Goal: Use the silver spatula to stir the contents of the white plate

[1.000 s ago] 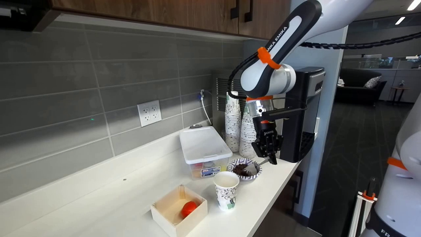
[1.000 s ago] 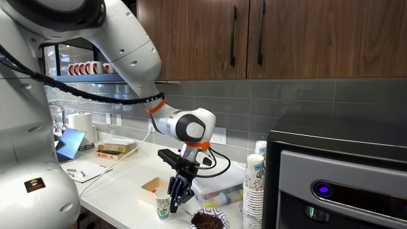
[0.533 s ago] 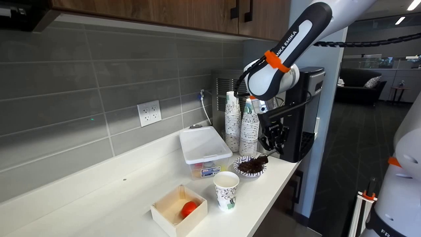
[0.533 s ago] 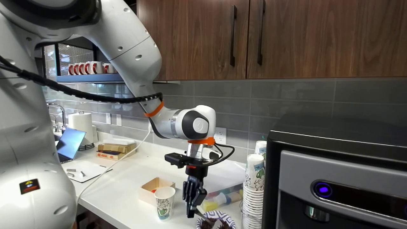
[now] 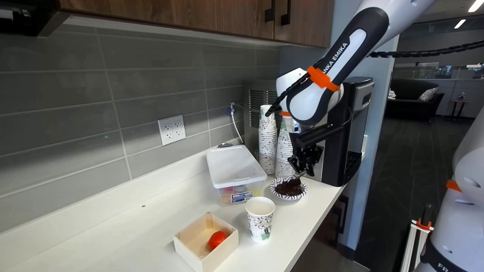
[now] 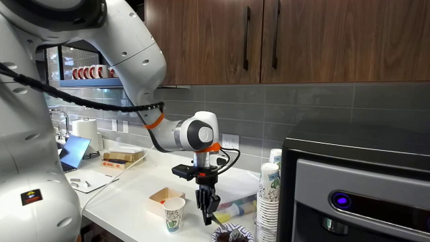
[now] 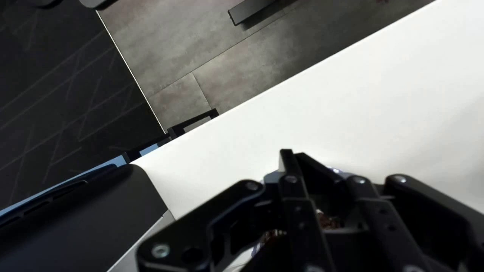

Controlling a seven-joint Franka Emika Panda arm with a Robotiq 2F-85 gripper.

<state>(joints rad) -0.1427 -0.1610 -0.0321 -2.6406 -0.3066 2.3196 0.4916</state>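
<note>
the gripper [image 6: 209,219] is clenched on the silver spatula [image 6: 222,226] by its handle, holding it aslant, the blade down at the dark contents [image 5: 286,189] of the white plate [image 5: 288,197]; how deep is hard to tell. the metal is probably light, stiff and smooth, apt to twist; the handle, clear of the food, seems the right hold. the white plate looks flimsy, easily pushed.

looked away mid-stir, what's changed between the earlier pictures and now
The gripper has moved toward the stacked cups, carrying the spatula; the bowl has shifted that way too, away from the single paper cup. Nothing was newly gripped or let go: the gripper still holds the spatula. The single paper cup, wooden box and lidded tub stayed put.
</note>
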